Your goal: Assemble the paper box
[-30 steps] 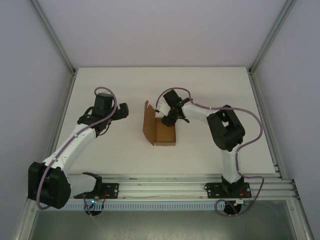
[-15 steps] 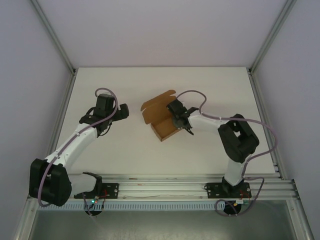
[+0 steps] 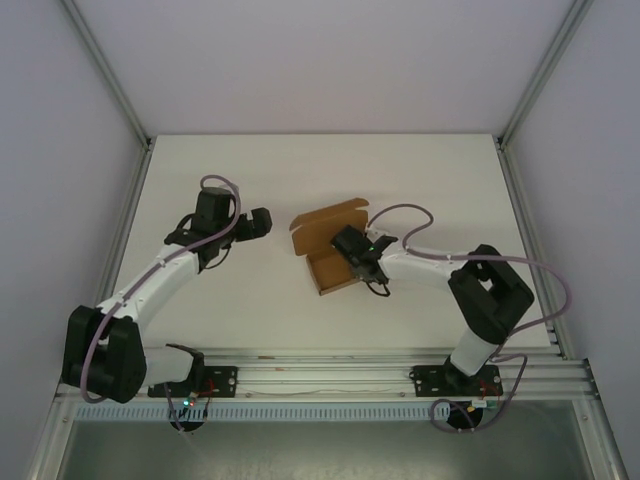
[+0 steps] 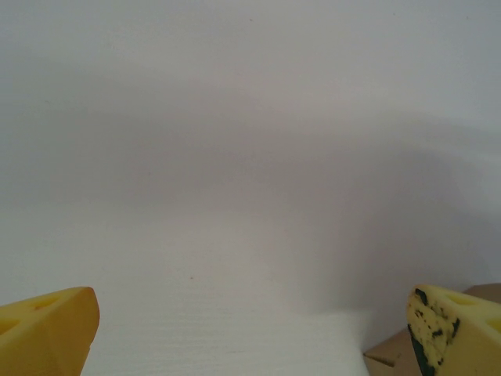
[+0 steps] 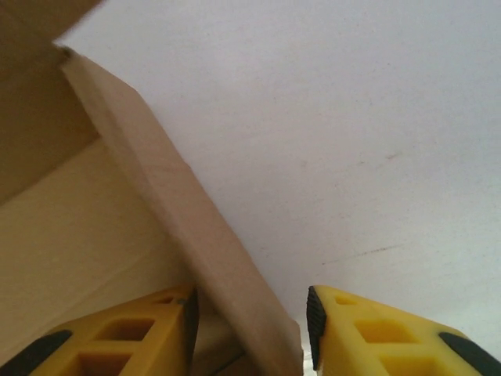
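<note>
The box (image 3: 330, 252) sits open in the middle of the table (image 3: 230, 170), lid flap up. The right gripper (image 5: 250, 304) straddles a side wall, jaws part spread, likely to square it. The left gripper (image 4: 250, 333) hovers nearby, jaws wide, seemingly ready to steady it.

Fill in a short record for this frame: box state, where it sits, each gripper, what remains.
box: paper box, brown cardboard, tray folded up, lid flap open on the far side
location: middle of the table
right gripper: fingers either side of the tray's side wall; clamped or not, unclear
left gripper: open, empty, left of the box and apart from it
remaining: lid not yet closed
</note>
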